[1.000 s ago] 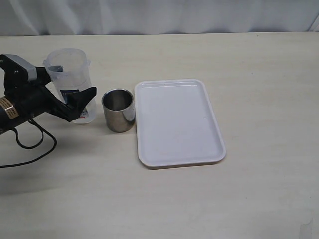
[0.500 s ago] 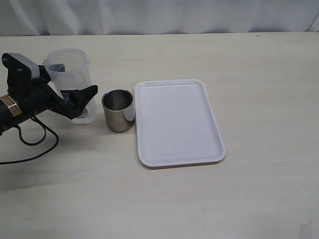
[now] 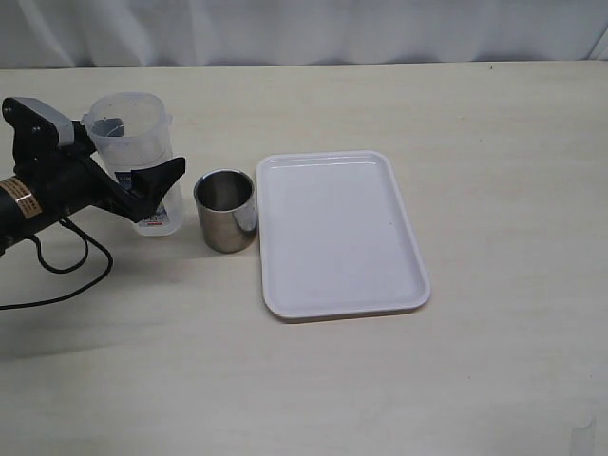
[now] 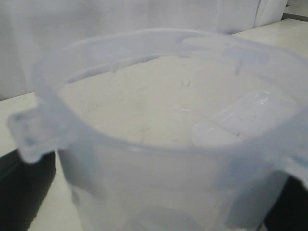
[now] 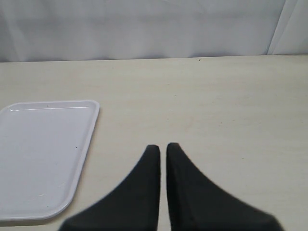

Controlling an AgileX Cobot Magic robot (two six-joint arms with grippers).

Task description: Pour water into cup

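Note:
The steel cup stands upright on the table, just left of the white tray. The tall translucent plastic container with a blue-green label stands to the cup's left. My left gripper has a finger on each side of it and is open around its body. The container's open rim fills the left wrist view, with the dark fingers at its sides. My right gripper is shut and empty over bare table; it does not show in the exterior view.
A white empty tray lies right of the cup and shows in the right wrist view. A black cable loops on the table under the left arm. A white curtain backs the table.
My left gripper has barely moved at the container's side and its fingers have stayed open around it. The container, cup and tray have stayed in place.

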